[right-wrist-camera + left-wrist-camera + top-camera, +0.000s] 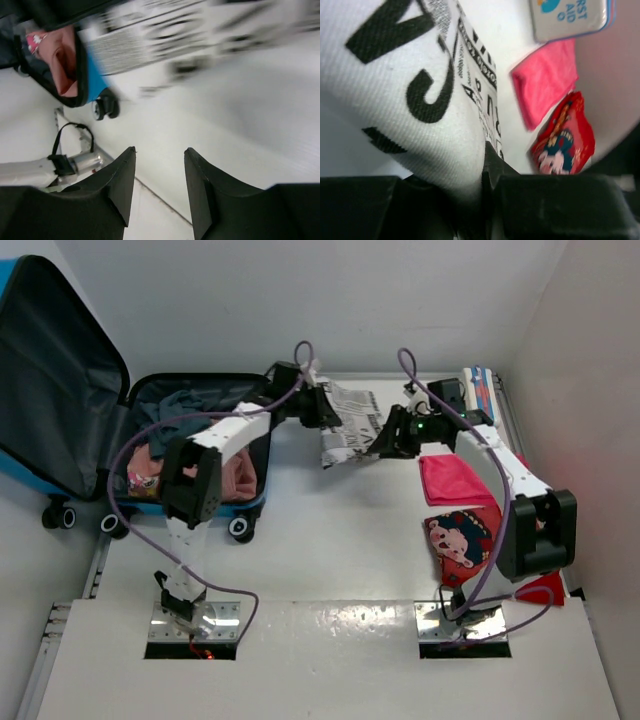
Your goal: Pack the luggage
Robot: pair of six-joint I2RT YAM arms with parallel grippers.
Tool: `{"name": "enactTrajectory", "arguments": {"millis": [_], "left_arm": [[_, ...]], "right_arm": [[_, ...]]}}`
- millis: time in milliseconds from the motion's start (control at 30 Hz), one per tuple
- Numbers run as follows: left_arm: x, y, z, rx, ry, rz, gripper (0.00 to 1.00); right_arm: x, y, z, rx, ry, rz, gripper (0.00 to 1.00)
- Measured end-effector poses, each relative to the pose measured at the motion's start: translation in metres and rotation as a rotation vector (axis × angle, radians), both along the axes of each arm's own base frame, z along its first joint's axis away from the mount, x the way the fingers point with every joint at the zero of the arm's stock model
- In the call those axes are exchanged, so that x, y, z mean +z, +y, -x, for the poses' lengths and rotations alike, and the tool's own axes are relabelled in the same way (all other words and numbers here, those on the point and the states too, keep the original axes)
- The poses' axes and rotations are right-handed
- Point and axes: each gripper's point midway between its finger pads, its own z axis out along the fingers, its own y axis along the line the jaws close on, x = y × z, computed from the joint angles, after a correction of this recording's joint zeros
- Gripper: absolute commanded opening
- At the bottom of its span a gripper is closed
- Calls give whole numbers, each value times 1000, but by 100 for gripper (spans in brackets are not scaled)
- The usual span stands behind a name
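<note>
Luggage [60, 370] lies open at the far left of the table [330, 540], lid up, with clothes in the lower half. Step in hand looks like getting the printed cloth [348, 425] into it, with both arms meeting mid-table at the back.

Left tool [325, 410] is clamped on the cloth's left edge; the wrist view shows fabric pinched tight between its fingers [560, 205]. Right tool [160, 170] has its jaws apart with nothing between them. It sits just beside the cloth's right edge; contact can't be told.

Next move, my guess: the left arm swings the cloth left and lowers it over the clothes. The cloth hangs loose, so it may snag on the rim.

Not yet packed, at right: pink towel [455, 478], red pouch [460, 540], first-aid box [570, 17].
</note>
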Motion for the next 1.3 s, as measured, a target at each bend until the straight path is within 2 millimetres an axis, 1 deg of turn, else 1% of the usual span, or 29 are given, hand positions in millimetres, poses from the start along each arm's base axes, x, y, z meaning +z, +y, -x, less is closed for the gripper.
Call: {"name": "enactTrajectory", "arguments": {"millis": [33,100,133,167,200,267,300,333,433,533,600,700,767,833,933,1000,1033,1100,1167,1200,1233,1300], "left_arm": [[5,16,5,-6,-6,-12,0],[11,56,14,-17,6,-41,0],[12,84,20,-23,17,-66,0],[12,95,24,-25,24,-77,0],[10,117,28,-25,34,-108,0],[5,157,38,-22,51,-180,0],[2,175,43,-29,55,-218,0],[0,187,50,-41,64,-250,0],[-4,216,76,-131,76,-331,0],[0,231,103,-254,78,-364,0],[2,251,117,-277,93,-385,0],[7,293,130,-242,112,-431,0],[8,322,135,-196,131,-476,0],[10,356,134,-133,141,-531,0],[13,414,130,-30,133,-659,0],[10,446,130,15,146,-737,1],[5,457,130,26,159,-758,1],[-8,468,123,14,178,-789,2],[-28,476,114,-1,200,-801,8],[-40,477,110,-12,216,-804,12],[-51,477,107,-20,228,-805,19],[-71,477,106,-21,255,-804,20]], "right_arm": [[1,-8,-2,-9,-12,9,44],[-2,-24,-5,-17,-22,37,44],[-5,-35,-6,-34,-17,49,44],[-7,-42,-7,-43,-13,59,44],[-9,-49,-7,-50,-11,70,44],[-11,-58,-7,-56,-10,81,44],[-12,-61,-6,-57,-7,86,44],[-13,-63,-6,-56,-6,90,44],[-15,-66,-4,-42,-8,100,44],[-20,-66,-1,-27,4,107,44],[-24,-66,0,-21,18,110,44],[-30,-66,0,-14,36,112,44],[-32,-65,2,-10,45,113,44],[-32,-63,3,-5,47,113,44],[-32,-57,5,13,49,114,44],[-33,-53,7,23,53,114,44],[-34,-52,7,28,55,114,44],[-36,-49,6,36,62,114,44],[-38,-47,4,41,71,115,44],[-39,-46,2,43,71,116,44],[-39,-46,1,44,73,116,44],[-40,-45,-1,46,72,118,44]]}}
